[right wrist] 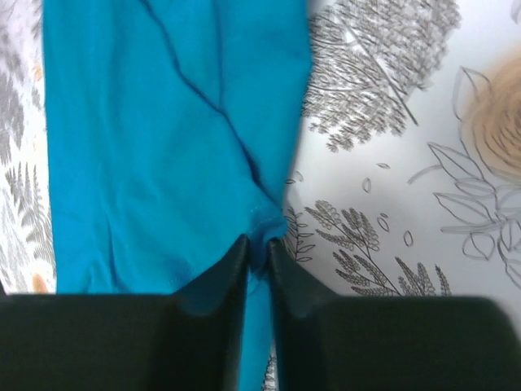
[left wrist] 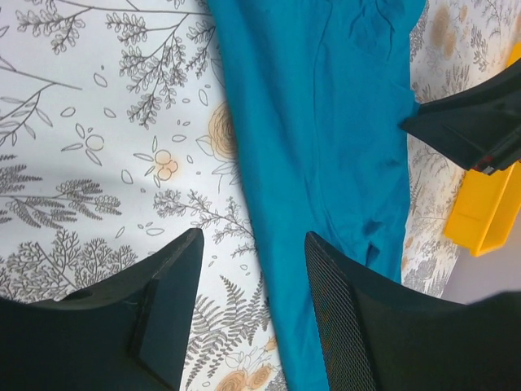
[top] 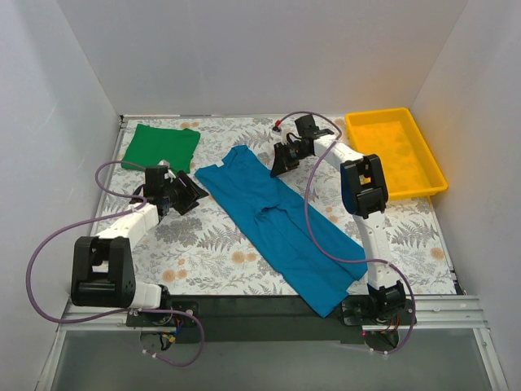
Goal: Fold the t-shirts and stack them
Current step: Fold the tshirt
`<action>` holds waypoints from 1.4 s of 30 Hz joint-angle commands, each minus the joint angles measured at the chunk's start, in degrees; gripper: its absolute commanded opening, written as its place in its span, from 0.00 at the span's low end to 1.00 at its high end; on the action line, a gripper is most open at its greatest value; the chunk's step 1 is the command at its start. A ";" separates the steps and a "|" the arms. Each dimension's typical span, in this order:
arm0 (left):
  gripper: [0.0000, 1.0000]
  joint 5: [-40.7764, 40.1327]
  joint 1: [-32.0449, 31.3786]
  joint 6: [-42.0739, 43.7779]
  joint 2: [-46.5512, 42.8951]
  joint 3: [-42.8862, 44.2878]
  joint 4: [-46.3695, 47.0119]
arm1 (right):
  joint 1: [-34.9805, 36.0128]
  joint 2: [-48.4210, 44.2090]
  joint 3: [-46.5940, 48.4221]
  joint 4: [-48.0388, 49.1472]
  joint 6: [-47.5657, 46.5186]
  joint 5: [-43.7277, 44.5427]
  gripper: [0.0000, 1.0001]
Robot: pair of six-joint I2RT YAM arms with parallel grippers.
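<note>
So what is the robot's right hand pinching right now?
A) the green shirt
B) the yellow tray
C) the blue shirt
C: in the right wrist view, the right gripper has its two fingers squeezed almost together on the edge of the blue shirt, with blue cloth showing in the thin gap between them.

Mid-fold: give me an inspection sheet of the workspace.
Surface: fern-print table, flat.
Job's things: teal-blue t-shirt lies as a long diagonal strip, near end over the front edge; green t-shirt folded, far left.
Clutter: yellow tray, far right, empty.
Grippers: left gripper open at the teal shirt's edge; right gripper pinching its other edge.
Cables: purple cables loop off both arms.
Surroundings: white walls on three sides.
</note>
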 commanded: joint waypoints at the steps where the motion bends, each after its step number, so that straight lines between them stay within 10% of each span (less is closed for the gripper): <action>1: 0.51 -0.64 -0.20 0.41 -3.63 -1.22 -1.43 | -0.09 2.45 0.29 -0.52 1.85 5.03 0.17; 4: 0.51 -0.47 -0.20 0.50 -3.11 -1.48 -1.44 | -1.24 2.36 0.82 -0.08 2.38 6.61 0.01; 16: 0.51 1.12 -4.85 -0.46 15.08 12.12 1.46 | -12.31 -4.22 -6.65 2.99 2.83 10.41 0.01; 20: 0.51 0.06 -7.32 -1.08 25.96 23.00 1.46 | -13.10 -8.09 -12.17 2.91 -1.30 9.61 0.36; 24: 0.51 1.90 -9.07 -2.39 34.83 32.32 1.11 | -13.10 -15.80 -17.35 2.82 -6.91 10.31 0.49; 34: 0.47 -1.17 -10.13 -4.33 52.34 52.38 -7.92 | -13.28 -38.73 -35.38 0.53 -20.98 4.25 0.56; 42: 0.13 0.58 -10.13 -4.07 60.96 64.42 -12.16 | -20.03 -48.79 -45.41 3.00 -22.76 -5.15 0.57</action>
